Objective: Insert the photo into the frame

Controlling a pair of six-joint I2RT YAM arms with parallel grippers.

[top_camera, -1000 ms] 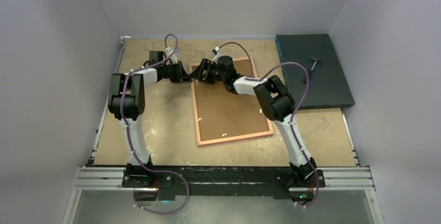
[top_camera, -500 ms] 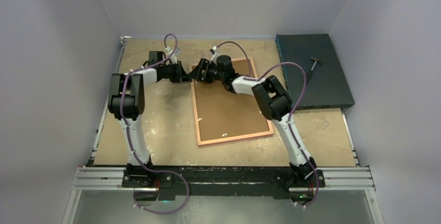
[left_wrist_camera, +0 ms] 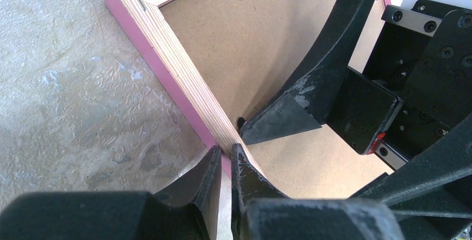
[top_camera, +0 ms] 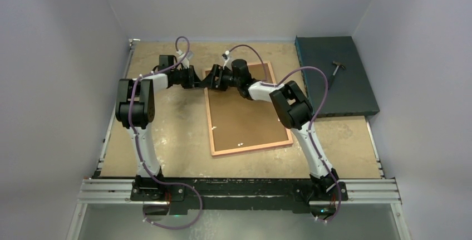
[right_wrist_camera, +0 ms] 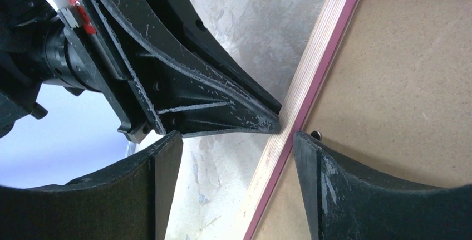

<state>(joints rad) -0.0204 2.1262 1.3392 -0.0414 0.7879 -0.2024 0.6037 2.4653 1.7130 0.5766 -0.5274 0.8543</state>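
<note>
Left pincer (left_wrist_camera: 225, 153) sat nearly closed, tips against a rail of the frame (left_wrist_camera: 172, 62); right pincer (right_wrist_camera: 236, 138) stood wide open astride it, holding nothing.

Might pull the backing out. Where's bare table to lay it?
Bare table left of the frame; a strip between frame and rail; a smaller patch right of the frame, nearer than the dark box. Crowded at the frame's far-left corner, where left tool and right tool meet.

Left arm (top_camera: 139, 101) and right arm (top_camera: 289, 105) are reaching forward, elbows raised, wrists angling inward. Left pincer (left_wrist_camera: 225, 153) is pointing right, fingers closing to a slim gap. Right pincer (right_wrist_camera: 234, 140) is facing it, fingers standing wide apart, one tip sitting just beside the left tips.
</note>
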